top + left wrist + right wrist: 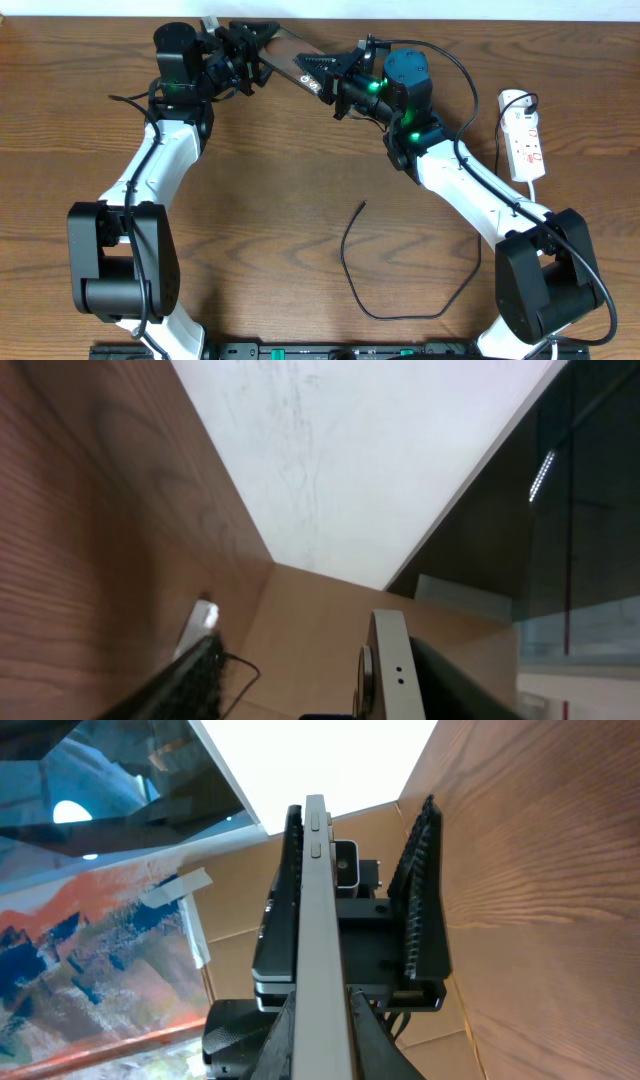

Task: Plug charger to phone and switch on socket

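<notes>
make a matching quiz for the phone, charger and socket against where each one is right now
1. phone
2. charger
3. socket

a. lying near the right side of the table
b. curled loose on the middle of the table
c. gripped by the right gripper

Pairs: 1-c, 2-b, 3-a

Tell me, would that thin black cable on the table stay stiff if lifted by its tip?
Probably floppy: the charger cable lies in a loose open loop on the table, so a lifted end would likely trail the rest behind. It looks very thin, so probably light and easily dragged. Its small tip may be fiddly to pinch.
</notes>
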Tool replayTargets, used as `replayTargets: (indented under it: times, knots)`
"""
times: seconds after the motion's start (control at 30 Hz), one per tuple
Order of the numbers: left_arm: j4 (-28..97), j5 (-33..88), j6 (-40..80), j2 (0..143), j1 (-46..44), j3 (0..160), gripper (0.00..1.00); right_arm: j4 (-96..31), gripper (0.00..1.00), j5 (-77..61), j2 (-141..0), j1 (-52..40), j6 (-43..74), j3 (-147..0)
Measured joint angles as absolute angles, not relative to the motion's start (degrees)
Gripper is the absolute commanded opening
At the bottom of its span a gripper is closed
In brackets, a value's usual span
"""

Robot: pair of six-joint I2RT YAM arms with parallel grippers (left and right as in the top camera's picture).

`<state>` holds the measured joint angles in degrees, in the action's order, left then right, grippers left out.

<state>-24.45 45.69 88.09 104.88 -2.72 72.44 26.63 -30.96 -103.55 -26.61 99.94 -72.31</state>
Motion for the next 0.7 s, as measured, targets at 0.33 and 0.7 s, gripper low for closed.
replayTargets:
  times: [0.33,0.7]
  knots:
    - [-32.42,45.71,88.33,104.88,-2.72,72.42,0.48,26.63,0.01,-30.79,-103.57,-26.85,99.81,-72.31]
    - [-32.91,45.71,88.73,104.88,-2.72,72.42,0.27,26.63,0.01,-30.74,-103.57,-26.85,99.81,-72.31]
